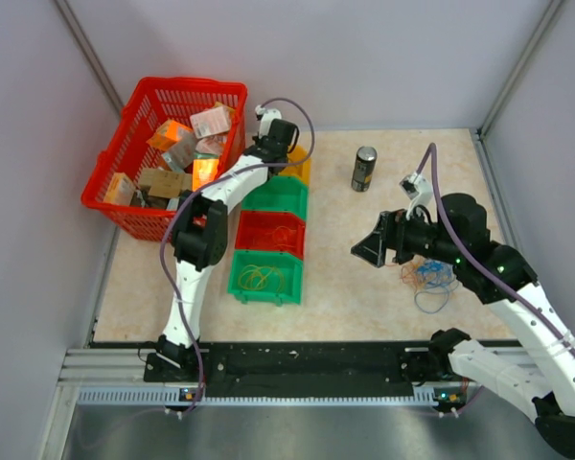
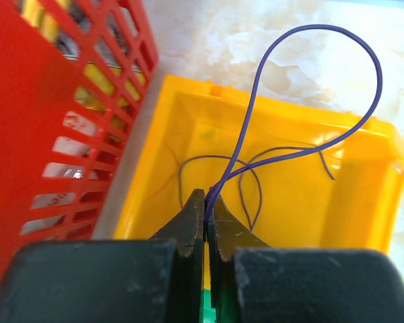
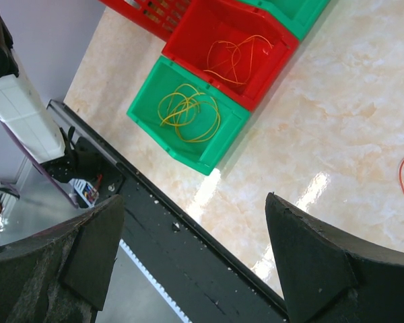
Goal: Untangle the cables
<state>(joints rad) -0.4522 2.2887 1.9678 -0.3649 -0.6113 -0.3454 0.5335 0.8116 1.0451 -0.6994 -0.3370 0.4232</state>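
**A:** How is the left arm posed?

**B:** The left arm (image 1: 206,220) stretches long from its base toward 1 o'clock. Its wrist is tipped down over the yellow bin (image 2: 188,128), which sits at 3 o'clock of the red basket (image 1: 194,83). The left gripper (image 2: 205,202) is pinched tight on a purple cable (image 2: 323,27). The cable's loop rises above the bin and its ends lie inside.

**A:** And the right?

**B:** The right arm (image 1: 479,249) is folded at the elbow. The right gripper (image 3: 195,198) points to 9 o'clock above the table (image 1: 345,287), jaws spread wide with nothing between them. The other cables (image 1: 429,278), an orange and blue tangle, lie on the table at its 4 o'clock, under the wrist.
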